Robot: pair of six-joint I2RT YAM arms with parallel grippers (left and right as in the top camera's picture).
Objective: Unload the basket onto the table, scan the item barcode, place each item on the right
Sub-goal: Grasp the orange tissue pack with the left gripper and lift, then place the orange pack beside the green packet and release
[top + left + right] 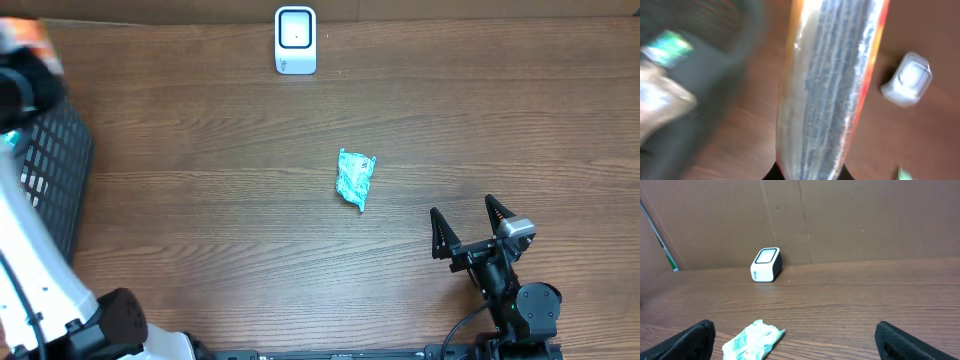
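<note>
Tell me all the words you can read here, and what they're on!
Nothing can be read.
orange packet: rows of blue print, too blurred to read.
green packet: some print, too small to read.
scanner: a small dark mark low on its front, too small to read.

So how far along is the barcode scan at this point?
Pickup looks done: the left tool is shut on an orange-edged packet, up beside the basket. In hand: carrying it; in the blurred left wrist view the scanner sits off to one side of the packet. Left: presenting the barcode to the scanner. The right tool is open and empty, near a teal packet lying on the table.
</note>
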